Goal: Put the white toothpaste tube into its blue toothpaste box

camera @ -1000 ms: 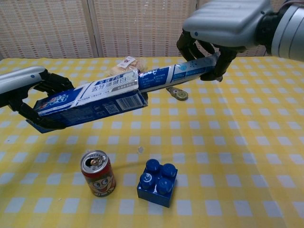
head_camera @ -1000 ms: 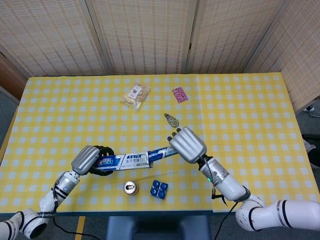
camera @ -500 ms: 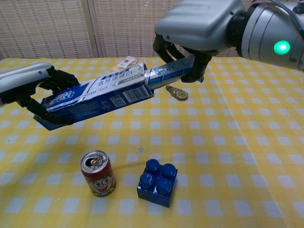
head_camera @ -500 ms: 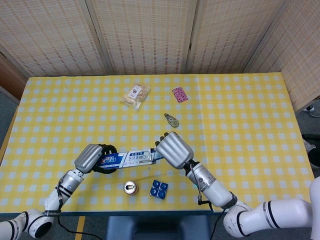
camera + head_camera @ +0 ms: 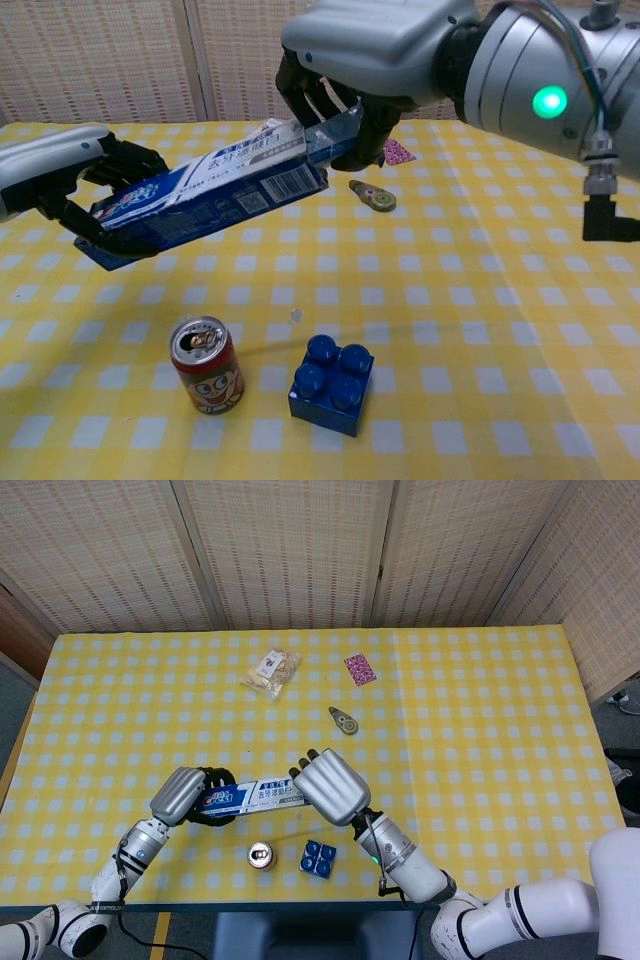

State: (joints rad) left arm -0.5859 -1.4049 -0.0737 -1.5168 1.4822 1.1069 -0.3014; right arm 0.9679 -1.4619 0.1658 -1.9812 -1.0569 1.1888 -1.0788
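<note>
Since a second ago my right hand (image 5: 365, 50) has moved left with the tube (image 5: 335, 140), and most of the tube has gone into the box (image 5: 200, 195); only a short blue-and-white end shows at the box mouth. Both things hang in the air over the yellow checked table (image 5: 480, 730), above its near edge.

My right hand sits right at the open end of the box, fingers curled down around the tube's tail, holding it. That forearm reaches in from the lower right, a green light glowing on the wrist in the chest view.

My left hand (image 5: 75, 180) grips the closed end of the box, dark fingers wrapped round it, with the box tilted so its open end rides higher.

Below them a drink can (image 5: 207, 365) stands upright beside a blue building block (image 5: 332, 385), close but apart. Farther back lie a small tape dispenser (image 5: 343, 720), a snack bag (image 5: 271, 672) and a pink packet (image 5: 359, 668).
</note>
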